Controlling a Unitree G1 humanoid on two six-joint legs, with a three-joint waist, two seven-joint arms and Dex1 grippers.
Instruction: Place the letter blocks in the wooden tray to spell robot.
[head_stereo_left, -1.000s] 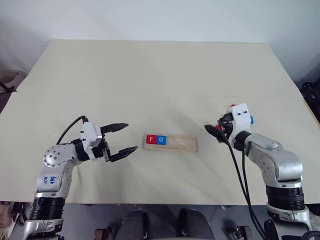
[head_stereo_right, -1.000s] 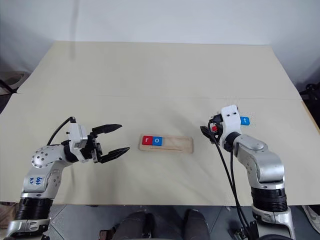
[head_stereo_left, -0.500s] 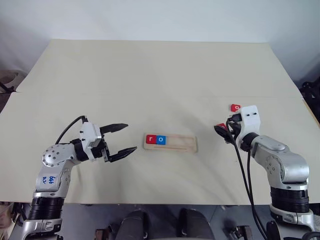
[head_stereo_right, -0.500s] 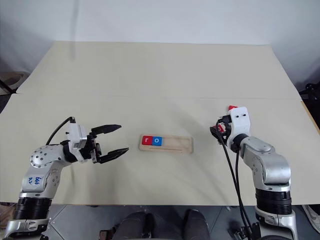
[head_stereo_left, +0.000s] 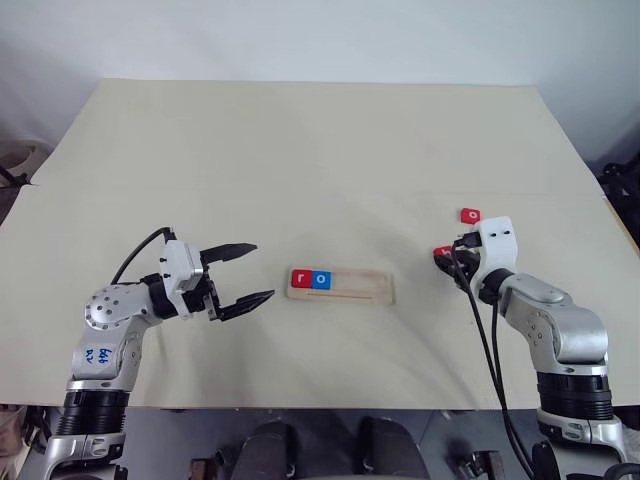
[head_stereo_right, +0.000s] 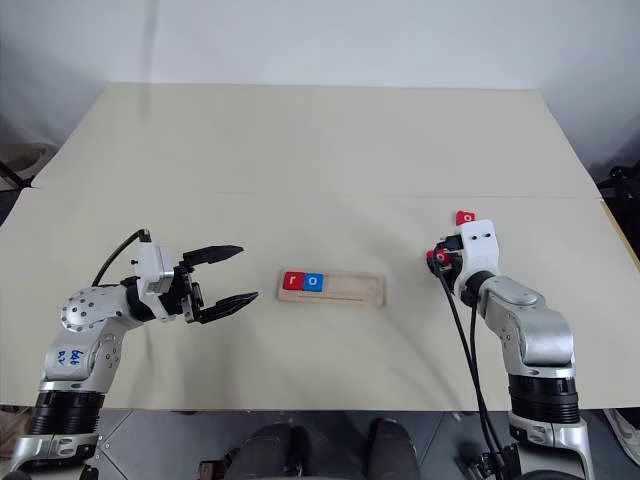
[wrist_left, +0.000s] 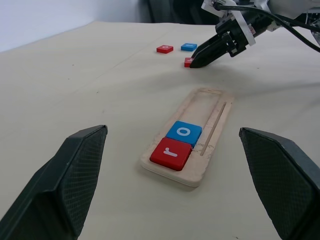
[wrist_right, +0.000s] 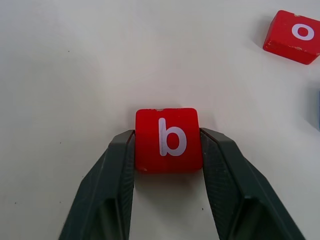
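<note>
Right tool (wrist_right: 167, 150) clamped on red b block (wrist_right: 168, 139); left tool (head_stereo_left: 243, 272) wide open, holding nothing.

Blue block (wrist_right: 318, 107): cut off at edge of right wrist view, letter out of sight. Same block (wrist_left: 189, 46) in left wrist view, letter too small to read. Blue block: hidden behind right gripper (head_stereo_left: 447, 256) in head views.

Blocks r (head_stereo_left: 301, 279) and o (head_stereo_left: 321, 280) side by side at the tray's (head_stereo_left: 365, 288) left end (b block (wrist_right: 168, 139) well right, on the table (head_stereo_left: 300, 160)).
</note>
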